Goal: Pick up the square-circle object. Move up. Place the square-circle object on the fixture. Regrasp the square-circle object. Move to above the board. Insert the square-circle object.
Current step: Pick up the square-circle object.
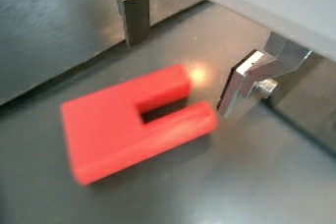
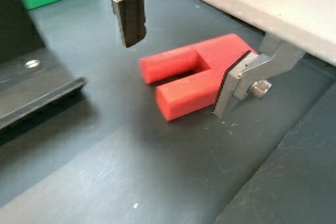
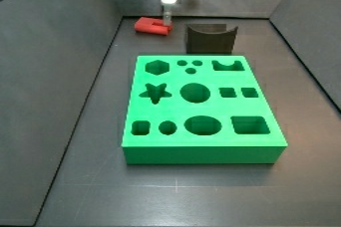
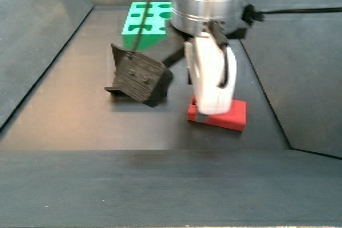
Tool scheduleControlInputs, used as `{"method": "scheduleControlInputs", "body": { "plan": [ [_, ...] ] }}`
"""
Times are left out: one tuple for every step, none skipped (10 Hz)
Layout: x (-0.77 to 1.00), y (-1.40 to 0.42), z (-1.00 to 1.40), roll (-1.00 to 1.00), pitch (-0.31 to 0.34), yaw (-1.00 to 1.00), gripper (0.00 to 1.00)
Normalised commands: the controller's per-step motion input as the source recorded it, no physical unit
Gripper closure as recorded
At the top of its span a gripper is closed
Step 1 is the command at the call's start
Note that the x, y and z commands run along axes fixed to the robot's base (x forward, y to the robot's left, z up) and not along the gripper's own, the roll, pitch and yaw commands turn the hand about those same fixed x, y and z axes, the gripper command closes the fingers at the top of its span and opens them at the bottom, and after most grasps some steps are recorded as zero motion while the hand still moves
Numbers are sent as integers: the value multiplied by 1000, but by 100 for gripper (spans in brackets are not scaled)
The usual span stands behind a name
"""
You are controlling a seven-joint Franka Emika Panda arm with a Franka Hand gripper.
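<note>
Beside the fixture [image 4: 138,75], we are hovering our open gripper [image 2: 184,56] over the red block [image 2: 195,74], so picking, regrasping and inserting into the board [image 3: 200,107] are pending.

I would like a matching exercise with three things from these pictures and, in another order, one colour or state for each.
Things:
1. square-circle object
2. board
3. gripper

States:
a. bright green, with many shaped holes
b. open, fingers on either side of the red piece
c. red, lying on the floor

Pairs: 1-c, 2-a, 3-b
</note>
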Motion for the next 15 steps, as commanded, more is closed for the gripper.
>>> {"method": "scheduleControlInputs", "body": {
  "plan": [
    [-183,0,-240,-161,-211,-674,0],
    [-26,0,-217,-194,-187,-734,0],
    [0,0,-246,-190,-161,-746,0],
    [29,0,-311,-154,-149,-731,0],
    [114,0,-354,-161,-141,-660,0],
    [37,0,-314,-161,-150,-563,0],
    [0,66,-220,-136,-100,-363,0],
    [0,29,-106,-104,-83,-157,0],
    [0,6,-43,-90,-57,0,0],
    [-43,29,-114,-53,-31,-69,0],
    [-34,0,-189,-107,-167,0,0],
    [-60,0,-360,-163,-260,0,0],
    [0,-6,-266,-46,-106,0,0],
    [0,-71,-34,0,-19,3,0],
    [0,0,0,0,0,0,100]
  ]
}}
